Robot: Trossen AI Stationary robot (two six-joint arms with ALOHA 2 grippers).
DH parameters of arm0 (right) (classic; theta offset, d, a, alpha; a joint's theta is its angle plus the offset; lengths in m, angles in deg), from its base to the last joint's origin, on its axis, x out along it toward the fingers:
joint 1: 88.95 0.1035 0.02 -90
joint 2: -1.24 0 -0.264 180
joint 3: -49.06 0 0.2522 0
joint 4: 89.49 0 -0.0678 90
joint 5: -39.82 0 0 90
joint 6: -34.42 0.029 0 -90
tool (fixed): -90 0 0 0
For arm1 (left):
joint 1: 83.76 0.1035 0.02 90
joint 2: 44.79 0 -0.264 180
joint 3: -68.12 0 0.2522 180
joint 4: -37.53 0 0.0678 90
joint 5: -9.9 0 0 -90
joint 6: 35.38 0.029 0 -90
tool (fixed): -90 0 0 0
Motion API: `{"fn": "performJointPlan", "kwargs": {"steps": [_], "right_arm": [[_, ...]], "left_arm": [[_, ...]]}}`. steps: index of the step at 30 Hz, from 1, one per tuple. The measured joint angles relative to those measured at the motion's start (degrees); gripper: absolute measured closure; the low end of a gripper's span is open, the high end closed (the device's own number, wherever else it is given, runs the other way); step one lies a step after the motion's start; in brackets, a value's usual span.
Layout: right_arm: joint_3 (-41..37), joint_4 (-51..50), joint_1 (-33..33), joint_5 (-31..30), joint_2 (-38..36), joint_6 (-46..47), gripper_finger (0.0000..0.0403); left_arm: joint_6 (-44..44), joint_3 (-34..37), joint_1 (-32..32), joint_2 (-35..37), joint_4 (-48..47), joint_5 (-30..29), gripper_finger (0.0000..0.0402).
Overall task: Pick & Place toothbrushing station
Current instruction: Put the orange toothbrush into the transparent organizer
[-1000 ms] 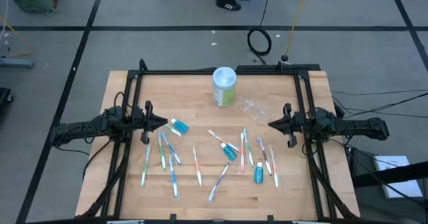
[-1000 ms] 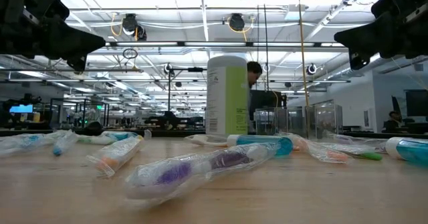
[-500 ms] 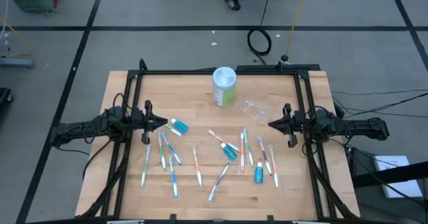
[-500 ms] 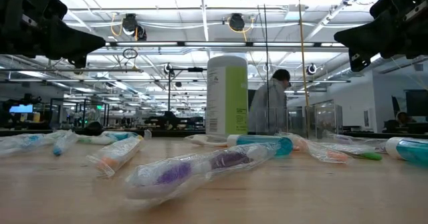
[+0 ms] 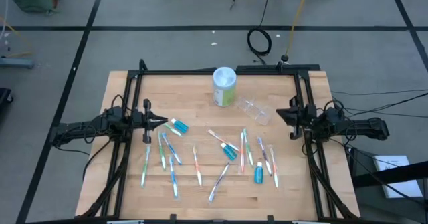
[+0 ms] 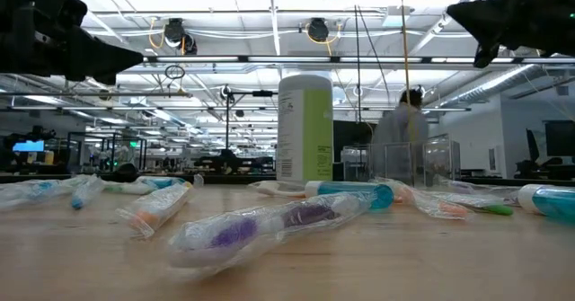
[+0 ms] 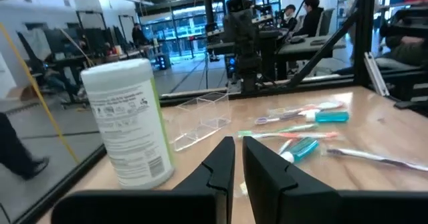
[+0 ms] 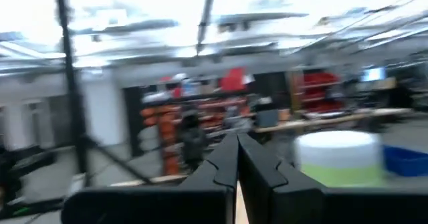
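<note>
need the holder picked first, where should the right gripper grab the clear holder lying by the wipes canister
The clear holder is boxy and divided. Probably pinch the rim wall, one finger inside, coming from the right: the curved side would likely slip from a top-down squeeze.

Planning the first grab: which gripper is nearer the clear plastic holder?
Right. The right gripper sits just beside the clear plastic holder; the left gripper is far across the table.

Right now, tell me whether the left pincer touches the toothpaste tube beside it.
No. In the high view the left pincer tip stops just short of the toothpaste tube in outline, and it is well above the table.
</note>
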Motion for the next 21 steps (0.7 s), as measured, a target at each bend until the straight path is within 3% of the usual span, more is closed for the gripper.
{"fn": "performJointPlan", "kwargs": {"steps": [4,7,13,18,21], "right_arm": [[0.0,-0.24,-0.01,-11.48,0.09,3.05,0.0399],[0.0,-0.5,-0.04,-16.79,0.17,2.94,0.0399],[0.0,-1.19,-0.04,-17.35,1.67,0.87,0.0388],[0.0,-0.93,-0.04,-17.34,5.77,2.79,0.034],[0.02,0.64,-0.04,-17.24,9.25,6.54,0.0306]], "left_arm": [[-2.08,0.0,0.0,0.01,7.17,1.7,0.0366],[-2.81,-0.02,-0.02,0.02,12.14,1.73,0.0366],[-15.0,-0.02,-0.02,0.0,12.83,1.49,0.0366],[-8.21,-0.02,-0.02,0.0,12.83,-1.64,0.0366],[-1.11,-0.04,0.0,0.0,12.91,-8.27,0.0366]]}}
